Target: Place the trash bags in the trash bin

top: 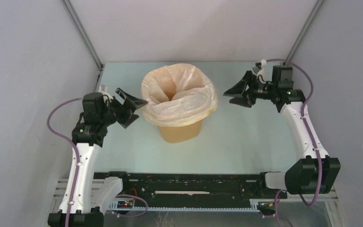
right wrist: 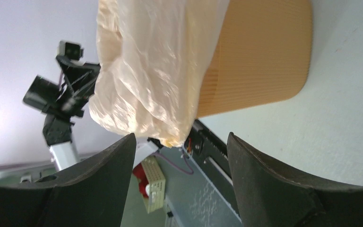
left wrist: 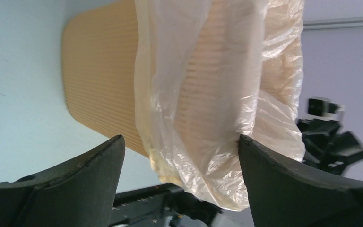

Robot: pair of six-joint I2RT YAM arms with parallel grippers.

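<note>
The yellow-orange ribbed trash bin [top: 182, 132] stands upright at the table's middle. The pale cream trash bag [top: 179, 94] lines its inside and is folded down over the rim all round. My left gripper [top: 134, 109] is open just left of the bin's rim, level with the bag's overhang; in the left wrist view the bag [left wrist: 208, 109] hangs over the bin [left wrist: 99, 80] between my spread fingers [left wrist: 283, 179], the right finger at the plastic. My right gripper [top: 234, 94] is open and empty, apart to the right of the bin. The right wrist view shows the bag [right wrist: 146, 71] and bin [right wrist: 260, 56].
Grey walls enclose the table on three sides. A black rail [top: 194, 182] with the arm bases runs along the near edge.
</note>
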